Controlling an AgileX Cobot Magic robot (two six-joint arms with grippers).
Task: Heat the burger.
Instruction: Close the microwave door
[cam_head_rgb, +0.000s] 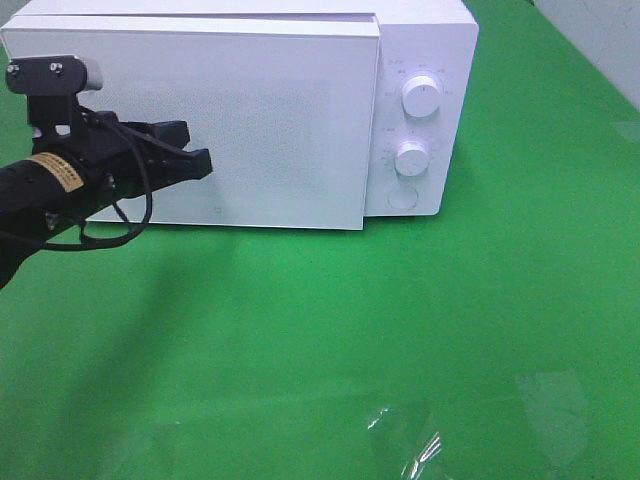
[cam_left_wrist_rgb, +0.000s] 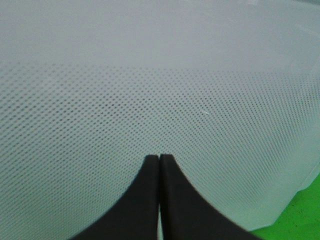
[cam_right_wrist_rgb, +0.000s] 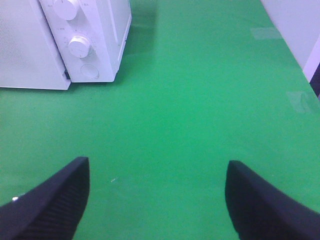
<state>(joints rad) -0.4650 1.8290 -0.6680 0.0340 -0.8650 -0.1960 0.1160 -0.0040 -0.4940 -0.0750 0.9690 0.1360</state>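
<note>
Exterior high | left jaws clenched, close to microwave door (cam_head_rgb: 270, 120) | right jaws released over green table (cam_right_wrist_rgb: 190, 100) | burger hidden

Smooth white microwave (cam_head_rgb: 430, 40), door (cam_head_rgb: 260, 120) finely dotted, glossy white knobs (cam_head_rgb: 421, 97) at three o'clock, matt green table (cam_head_rgb: 350, 330), matt black left gripper (cam_head_rgb: 205, 162).

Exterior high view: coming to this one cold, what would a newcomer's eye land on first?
First, the big white microwave at the back of the green table, with its wide door facing the camera. Next, the black left end effector, shut, with its tip at the left part of that door. The right end effector hangs open over the table, off to the microwave's knob side.
</note>
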